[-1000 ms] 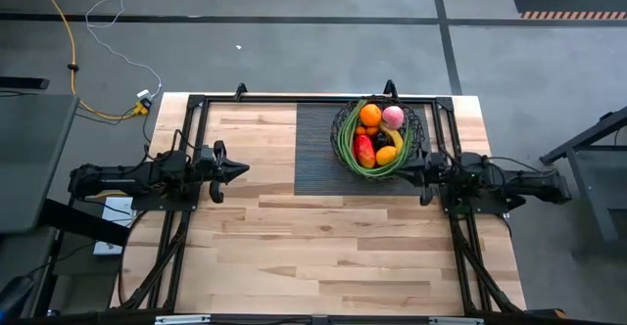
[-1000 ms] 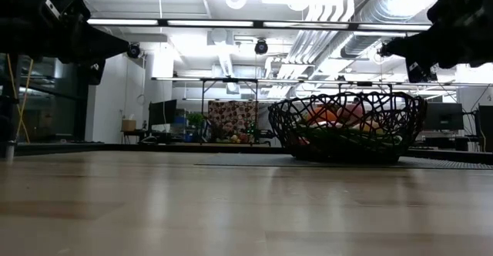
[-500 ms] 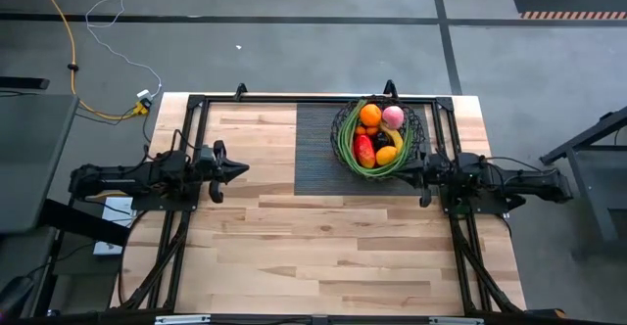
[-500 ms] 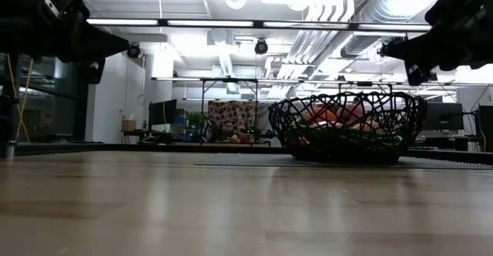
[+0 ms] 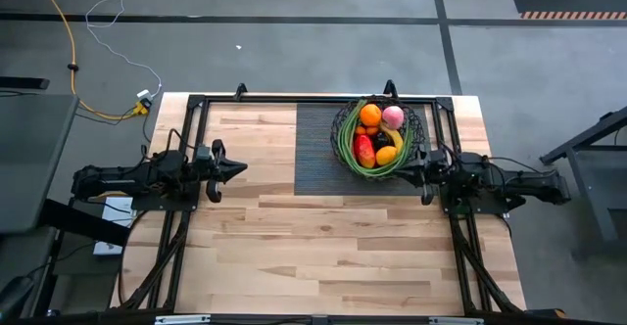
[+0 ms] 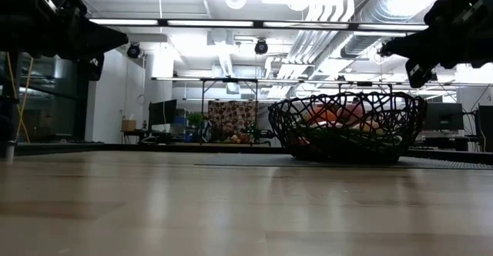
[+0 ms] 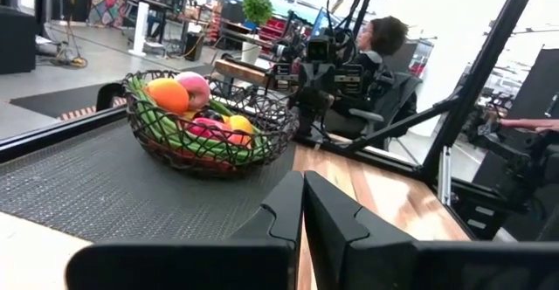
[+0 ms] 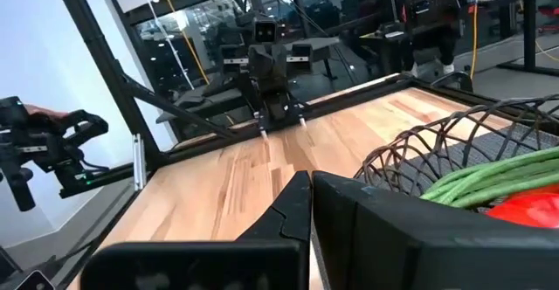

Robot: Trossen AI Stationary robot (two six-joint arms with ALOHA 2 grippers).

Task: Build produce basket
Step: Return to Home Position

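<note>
**Gripper state.** Only the wrist views settle this. The left gripper (image 7: 303, 204) has its fingers pressed together with nothing between them. The right gripper (image 8: 311, 204) is likewise closed and empty. From above I see only dark pointed tips.

**Arm pose.** The high view shows each arm stretched level across its own side of the table (image 5: 294, 252), pointing inward at the other. The left tip is over bare wood, well apart from the ribbed mat (image 5: 315, 154). The right tip is just beside the basket (image 5: 421, 121). The low view adds that both grippers are raised above the tabletop. The right one is above the basket rim and clear of it.

**Basket and contents.** The basket stands upright on the mat's right part, toward the table's far edge. The low view shows its contents only as colour through the wire.
- Nearest me are a red mango (image 5: 364, 151) and a small orange fruit (image 5: 386, 156).
- A yellow banana (image 5: 396, 139) lies behind them.
- Farthest are an orange (image 5: 370, 115) and a pink peach (image 5: 393, 116).
- Green stalks (image 5: 344, 147) curl along the inner wall.

Beyond the table, the left wrist view shows a person (image 7: 384, 38).
</note>
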